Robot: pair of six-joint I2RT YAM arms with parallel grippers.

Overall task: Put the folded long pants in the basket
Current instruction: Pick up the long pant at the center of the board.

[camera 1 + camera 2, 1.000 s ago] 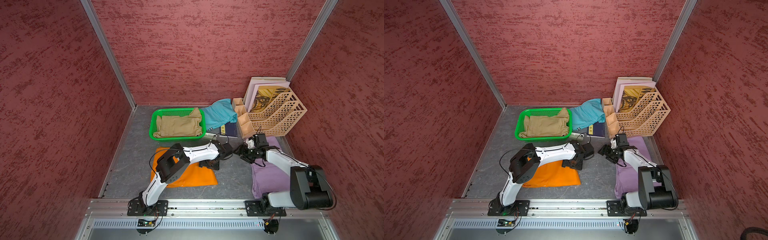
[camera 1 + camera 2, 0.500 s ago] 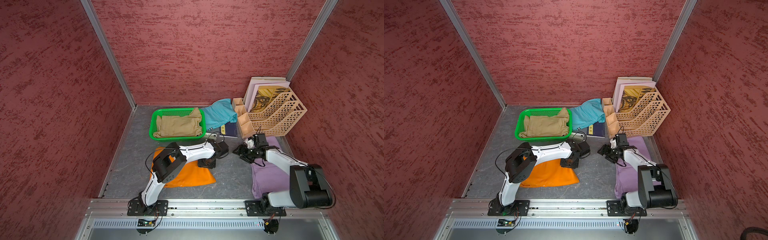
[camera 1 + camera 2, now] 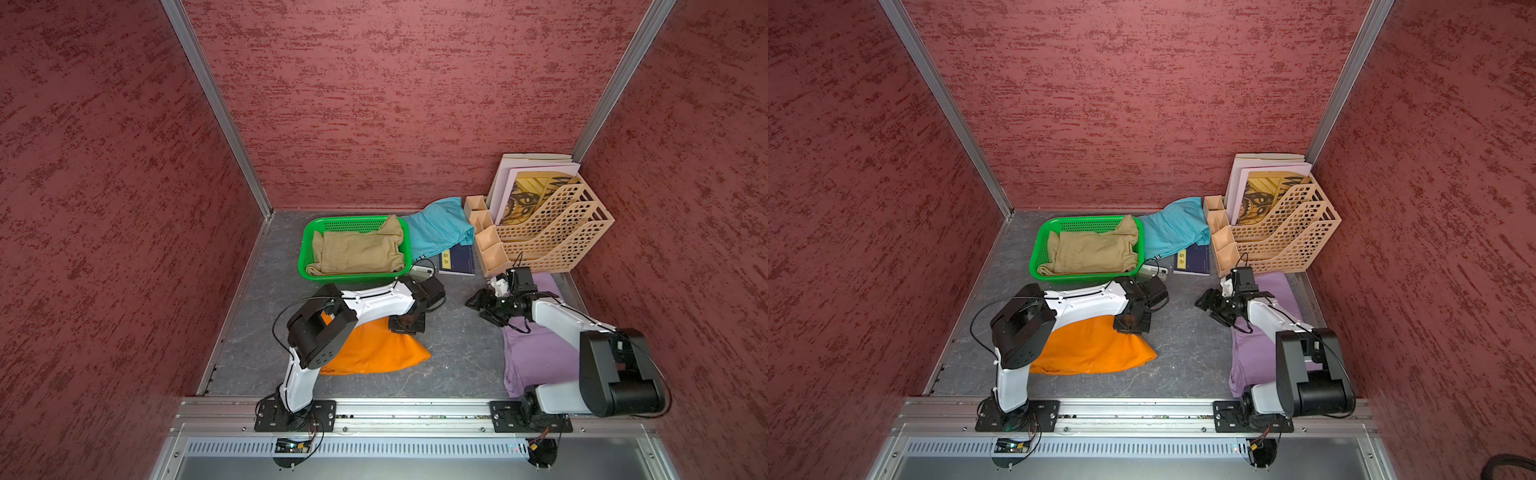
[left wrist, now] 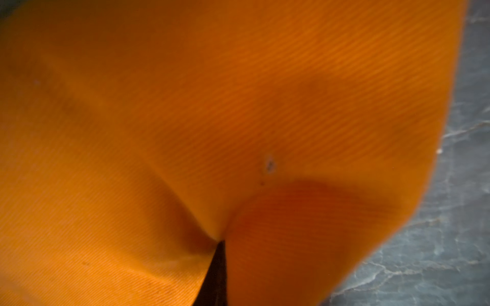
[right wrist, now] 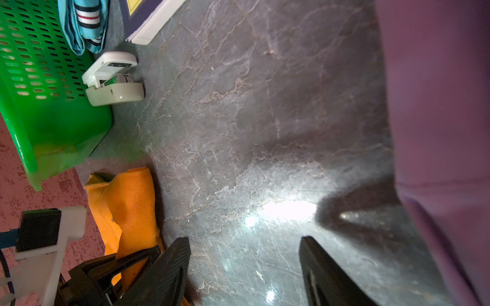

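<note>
The green basket point(image 3: 305, 249) point(image 3: 1036, 253) stands at the back with khaki pants point(image 3: 357, 249) point(image 3: 1092, 251) folded inside. Teal pants point(image 3: 436, 226) lie behind it, against its right end. Orange pants point(image 3: 374, 353) point(image 3: 1092, 353) lie on the floor at the front left. My left gripper point(image 3: 406, 325) point(image 3: 1131, 324) is shut on their far right corner, and the orange cloth point(image 4: 238, 106) fills the left wrist view. Lilac pants point(image 3: 536, 353) point(image 3: 1254, 357) lie under my right arm. My right gripper point(image 3: 478, 301) point(image 5: 244, 241) hangs open over bare floor, holding nothing.
A beige lattice file rack point(image 3: 548, 232) with papers fills the back right corner. A navy book point(image 3: 456, 262) and a small white device point(image 3: 422, 272) point(image 5: 114, 79) lie between the basket and the rack. Red walls close in on three sides.
My left gripper has closed on the orange pants' far right corner. The cloth has bunched up toward it. The right arm has not moved.
</note>
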